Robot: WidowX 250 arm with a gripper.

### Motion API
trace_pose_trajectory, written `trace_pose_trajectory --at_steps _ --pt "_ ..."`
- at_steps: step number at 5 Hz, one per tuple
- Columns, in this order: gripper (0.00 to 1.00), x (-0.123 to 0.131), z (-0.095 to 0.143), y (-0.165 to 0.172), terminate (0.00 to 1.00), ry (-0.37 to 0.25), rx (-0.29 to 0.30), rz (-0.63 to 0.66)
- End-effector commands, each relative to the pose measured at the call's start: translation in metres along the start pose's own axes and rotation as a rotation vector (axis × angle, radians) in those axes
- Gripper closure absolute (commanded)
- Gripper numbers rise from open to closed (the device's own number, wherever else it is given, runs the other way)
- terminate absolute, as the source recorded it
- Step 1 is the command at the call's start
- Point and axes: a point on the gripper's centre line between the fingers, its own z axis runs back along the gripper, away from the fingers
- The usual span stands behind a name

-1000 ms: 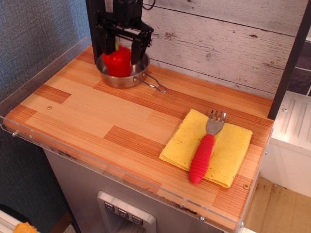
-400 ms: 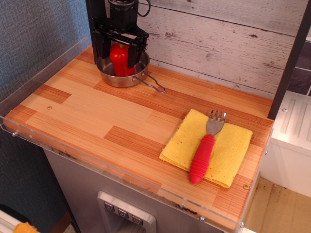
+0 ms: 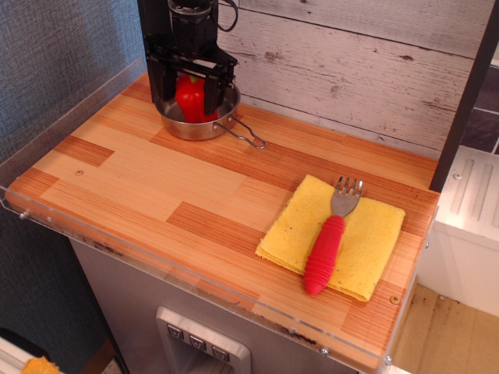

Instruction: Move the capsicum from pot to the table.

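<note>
The red capsicum (image 3: 191, 97) stands in the steel pot (image 3: 189, 126) at the far left of the wooden table (image 3: 179, 187). My gripper (image 3: 189, 100) reaches down from above into the pot. Its two black fingers (image 3: 211, 95) sit on either side of the capsicum, still wide open. The capsicum's lower part is still inside the pot's rim. The pot's wire loop handle (image 3: 248, 137) points to the right.
A yellow cloth (image 3: 335, 234) lies at the right front with a red-handled fork (image 3: 327, 248) on it. A clear acrylic edge (image 3: 70, 109) runs along the left and front. A plank wall (image 3: 351, 70) stands right behind the pot.
The fingers are still wide open around the capsicum. The capsicum now shows narrower and more upright between them. The pot stayed where it was.
</note>
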Motion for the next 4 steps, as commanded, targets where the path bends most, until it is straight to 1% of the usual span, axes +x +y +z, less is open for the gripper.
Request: trace_pose_trajectory --at_steps 1,2,3,4 --pt "1.00 0.007 0.078 -0.011 0.00 -0.193 -0.033 0.003" --pt "1.00 0.001 0.085 -0.056 0.00 -0.193 -0.078 -0.084" --pt "1.00 -0.008 0.078 -0.102 0.00 -0.162 -0.112 -0.163" --pt "1.00 -0.017 0.068 -0.136 0.00 -0.134 -0.108 -0.215"
